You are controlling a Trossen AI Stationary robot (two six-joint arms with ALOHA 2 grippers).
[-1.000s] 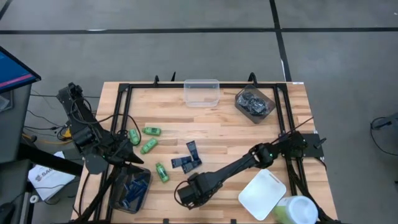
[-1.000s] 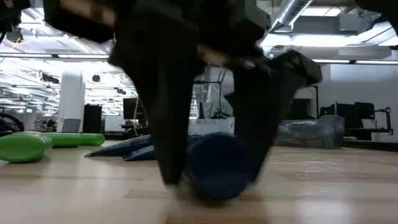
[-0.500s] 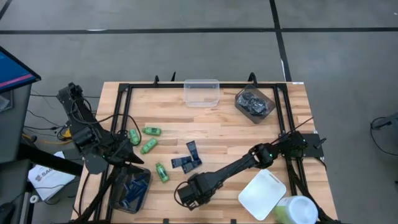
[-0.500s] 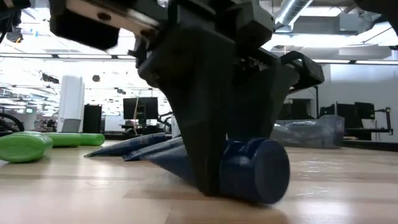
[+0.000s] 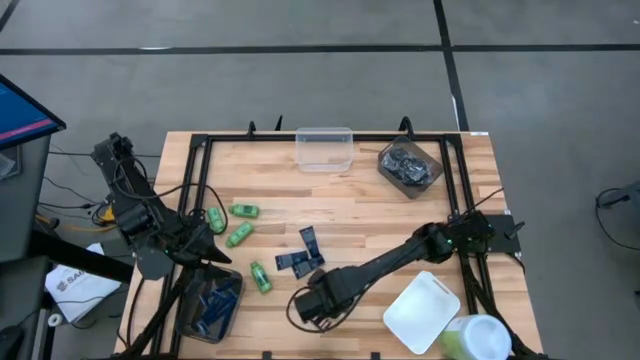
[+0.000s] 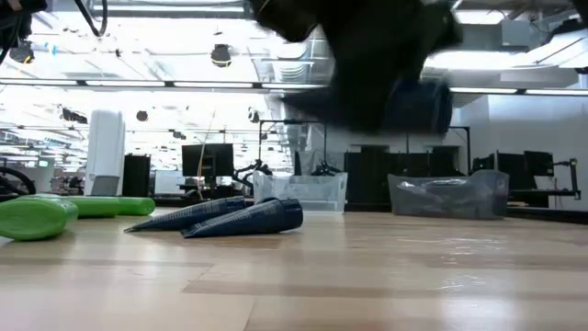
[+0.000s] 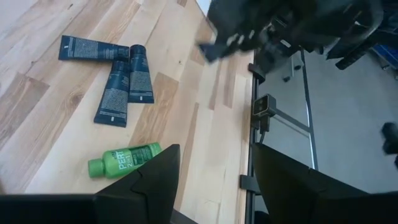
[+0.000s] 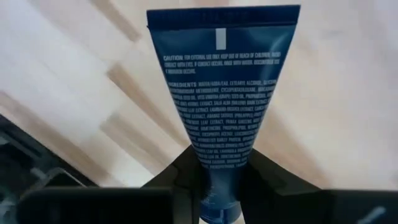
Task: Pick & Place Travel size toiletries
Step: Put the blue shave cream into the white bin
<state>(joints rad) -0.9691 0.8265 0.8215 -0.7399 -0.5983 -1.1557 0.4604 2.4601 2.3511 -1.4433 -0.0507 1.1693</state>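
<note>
A pale butcher-block counter (image 5: 370, 215) inside a black frame is standing on a grey floor, with an open workshop hall behind it in the low view.

Finding 1: the right gripper (image 5: 312, 303) is clenching a flat dark navy tube (image 8: 222, 93) near the counter's front edge. In the right wrist view the tube is projecting straight forward between the two fingers, pinched at its cap end, its flat crimped end pointing away and its long axis in line with the gripper. In the low view the tube and gripper are hanging clear above the wood, not touching it.

Finding 2: the tub of dark items (image 5: 210, 308) at the front left corner is lying to the left of the right gripper, with one green bottle (image 5: 261, 277) between them. I judge this tub the likely destination, but the carry is still mostly a lift upward near the front edge; the right arm is the one holding the load. The white tray (image 5: 422, 313) is sitting just to the right of that gripper.

Finding 3: the left gripper (image 7: 211, 180) is waiting with fingers apart and empty above the counter's left side, near the tub.

Materials: the tube is soft, matte plastic with fine white print. Three more navy tubes (image 7: 115, 78) are lying flat and overlapping at mid-counter. The green bottles are glossy and rounded. A clear tub (image 5: 324, 148) is standing at the rear edge.
</note>
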